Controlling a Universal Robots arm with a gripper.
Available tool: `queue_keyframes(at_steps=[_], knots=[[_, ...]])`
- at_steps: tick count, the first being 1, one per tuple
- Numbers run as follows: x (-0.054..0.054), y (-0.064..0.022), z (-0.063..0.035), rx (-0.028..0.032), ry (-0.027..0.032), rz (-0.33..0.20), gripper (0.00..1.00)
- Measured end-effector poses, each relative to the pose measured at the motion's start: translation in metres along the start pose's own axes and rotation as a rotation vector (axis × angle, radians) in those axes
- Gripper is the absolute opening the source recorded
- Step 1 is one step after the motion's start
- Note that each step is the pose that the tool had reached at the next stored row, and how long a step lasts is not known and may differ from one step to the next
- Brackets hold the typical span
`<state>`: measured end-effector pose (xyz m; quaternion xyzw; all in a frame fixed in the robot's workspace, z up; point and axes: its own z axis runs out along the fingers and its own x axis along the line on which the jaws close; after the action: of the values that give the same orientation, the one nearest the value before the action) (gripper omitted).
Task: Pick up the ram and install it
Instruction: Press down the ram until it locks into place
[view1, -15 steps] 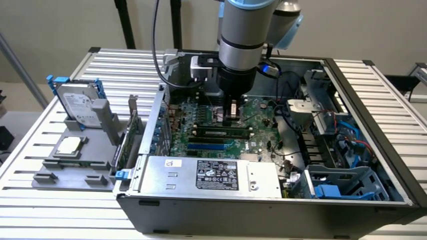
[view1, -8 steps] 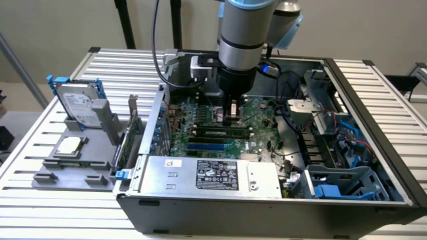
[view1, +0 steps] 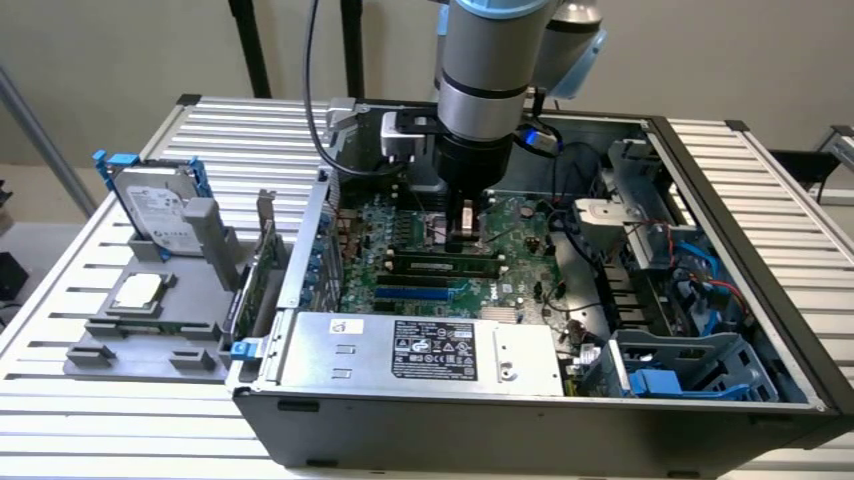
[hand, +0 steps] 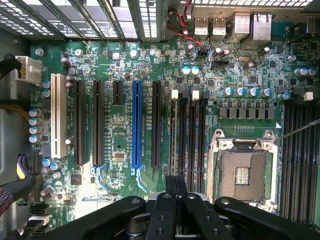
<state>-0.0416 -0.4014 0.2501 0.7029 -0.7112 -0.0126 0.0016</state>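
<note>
The ram (view1: 447, 266) is a long thin strip with dark chips. It stands on edge in a black slot on the green motherboard (view1: 521, 220) inside the open computer case. My gripper (view1: 465, 240) hangs straight down from the arm, with its tips just behind and above the strip's middle. In the wrist view the gripper (hand: 175, 182) is shut, its two black fingers pressed together with nothing between them. Black memory slots (hand: 186, 135) with white clips run out from the tips. From above I cannot tell which slot holds the ram.
A grey holder (view1: 147, 330) at the exterior view's left carries a hard drive (view1: 154, 210), a square silver chip (view1: 138, 290) and a green card with a bracket (view1: 260, 270). The power supply (view1: 427, 350) fills the case's near side. The bare processor socket (hand: 242, 172) lies beside the memory slots.
</note>
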Motion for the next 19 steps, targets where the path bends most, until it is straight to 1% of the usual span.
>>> queue_keyframes(at_steps=[2,11,16,19], knots=[[0.0,0.0,0.0011,0.0002,-0.0001,0.0,0.11],[0.0,0.0002,0.0174,0.0011,0.0003,0.0,0.11],[0.0,0.0003,0.0258,0.0003,0.0021,0.0,0.11],[0.0,0.0004,0.0271,0.0002,0.0024,0.0,0.11]])
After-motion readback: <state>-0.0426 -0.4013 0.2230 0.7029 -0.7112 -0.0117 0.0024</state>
